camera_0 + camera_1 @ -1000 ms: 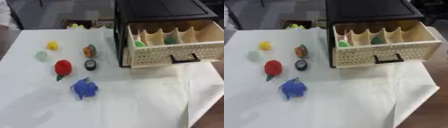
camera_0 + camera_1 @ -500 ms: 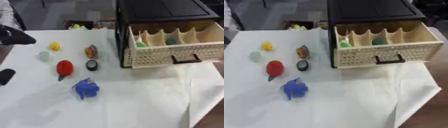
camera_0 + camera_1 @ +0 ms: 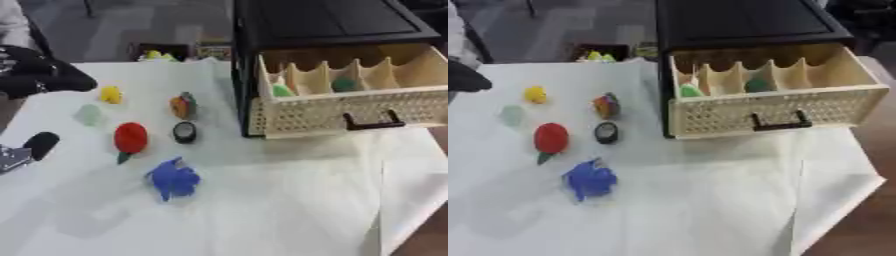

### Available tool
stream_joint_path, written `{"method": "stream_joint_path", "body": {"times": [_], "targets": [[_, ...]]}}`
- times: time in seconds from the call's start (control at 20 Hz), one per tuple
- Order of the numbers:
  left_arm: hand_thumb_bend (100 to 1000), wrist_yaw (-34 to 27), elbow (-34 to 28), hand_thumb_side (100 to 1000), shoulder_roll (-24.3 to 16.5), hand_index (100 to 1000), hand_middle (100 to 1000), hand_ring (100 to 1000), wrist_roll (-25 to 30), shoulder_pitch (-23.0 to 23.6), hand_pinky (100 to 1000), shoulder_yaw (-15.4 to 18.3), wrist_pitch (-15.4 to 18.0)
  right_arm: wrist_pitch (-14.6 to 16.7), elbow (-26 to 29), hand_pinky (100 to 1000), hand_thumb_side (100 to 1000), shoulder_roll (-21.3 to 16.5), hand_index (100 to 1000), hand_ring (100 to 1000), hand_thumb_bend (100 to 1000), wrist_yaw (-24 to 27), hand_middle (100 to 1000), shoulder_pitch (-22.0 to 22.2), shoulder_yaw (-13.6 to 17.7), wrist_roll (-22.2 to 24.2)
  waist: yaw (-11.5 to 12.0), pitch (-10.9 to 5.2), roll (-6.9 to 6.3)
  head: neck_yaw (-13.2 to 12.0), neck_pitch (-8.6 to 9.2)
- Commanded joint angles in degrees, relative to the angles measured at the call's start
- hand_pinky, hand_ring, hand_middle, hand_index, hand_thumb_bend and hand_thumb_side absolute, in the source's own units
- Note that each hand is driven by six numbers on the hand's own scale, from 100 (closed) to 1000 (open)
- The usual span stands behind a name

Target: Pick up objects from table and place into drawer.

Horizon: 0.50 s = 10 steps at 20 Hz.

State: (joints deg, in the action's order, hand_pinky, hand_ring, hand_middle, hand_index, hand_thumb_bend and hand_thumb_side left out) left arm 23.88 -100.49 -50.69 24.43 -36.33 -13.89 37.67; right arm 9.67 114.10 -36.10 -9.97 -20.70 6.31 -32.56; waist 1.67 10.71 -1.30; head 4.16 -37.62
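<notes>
My left hand [image 3: 39, 75] comes in over the desk's [image 3: 262, 210] left edge, black and cut off by the frame, holding nothing; whether its fingers are curled I cannot tell. My right hand shows in no view.

The desk wears a creased white sheet. Near its left edge lie a small yellow lump [image 3: 110, 94] and a pale green disc [image 3: 88, 114]; further in, a glossy red rounded piece with a green tip [image 3: 130, 138], an orange-and-dark piece [image 3: 182, 105], a black ring-shaped thing [image 3: 185, 132] and a crumpled blue object [image 3: 174, 178] — their details are too blurred to name.

At the far right the cream drawer [image 3: 772, 112], perforated front and black handle, stands pulled out of a black cabinet [image 3: 737, 22] — two green things [image 3: 690, 91] sit in its scalloped compartments.
</notes>
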Motion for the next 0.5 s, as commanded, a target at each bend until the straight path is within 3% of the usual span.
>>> {"method": "stream_joint_path", "body": {"times": [0.05,0.35,0.5], "targets": [[100,0.68,2.0,786,0.51,972,802,839,2.32,-2.44,739,-1.1,-1.15,0.06,0.49,266,695,-1.95,786,578,326,-0.01,518,-0.84,0.25,0.42,-0.06,-0.63,-0.06,-0.21,0.73],[100,2.49,7.18,920,4.1,956,753,825,5.85,-5.72,713,-3.56,-3.04,-0.03,0.49,264,693,-1.7,784,577,320,0.12,516,-0.86,0.25,0.81,-0.33,-0.56,-0.38,-0.59,1.03],[100,3.8,10.36,986,5.78,1000,746,828,7.69,-7.03,720,-4.24,-3.37,-0.11,0.49,263,692,-1.49,783,576,317,0.2,514,-0.83,0.27,0.92,-0.48,-0.56,-0.47,-0.76,1.15]]}}
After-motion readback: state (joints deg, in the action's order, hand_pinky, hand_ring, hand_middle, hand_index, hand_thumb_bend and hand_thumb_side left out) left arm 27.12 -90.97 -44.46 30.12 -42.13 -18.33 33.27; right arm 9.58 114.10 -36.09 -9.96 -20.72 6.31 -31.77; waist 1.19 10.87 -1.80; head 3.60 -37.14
